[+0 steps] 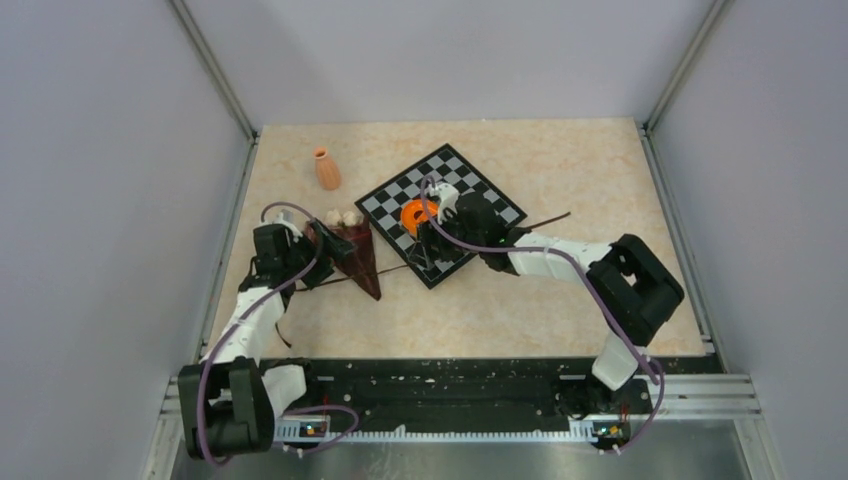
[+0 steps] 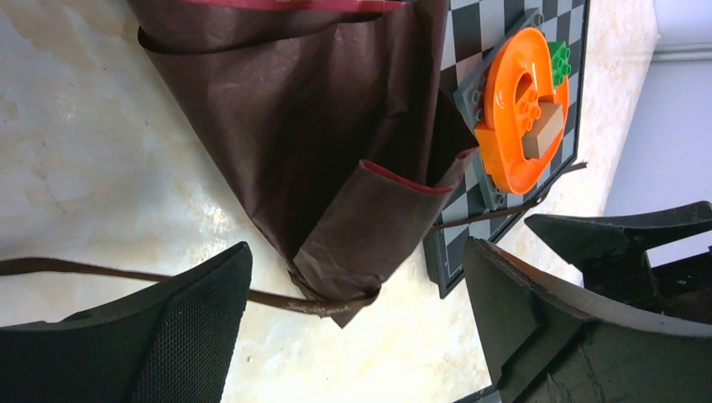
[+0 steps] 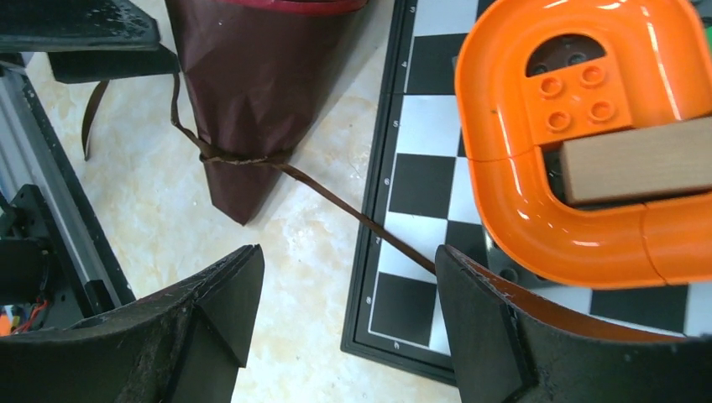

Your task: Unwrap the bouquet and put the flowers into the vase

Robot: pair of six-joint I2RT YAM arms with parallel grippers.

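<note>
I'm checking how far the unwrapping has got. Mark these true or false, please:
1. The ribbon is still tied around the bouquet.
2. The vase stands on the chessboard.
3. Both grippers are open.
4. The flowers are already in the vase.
1. True. The ribbon is knotted around the narrow end of the bouquet.
2. False. The vase stands upright on the bare table, left of the chessboard.
3. True. The left gripper and the right gripper both have their jaws apart and clamp nothing.
4. False. The flowers are at the bouquet's mouth, inside the wrap.
</note>
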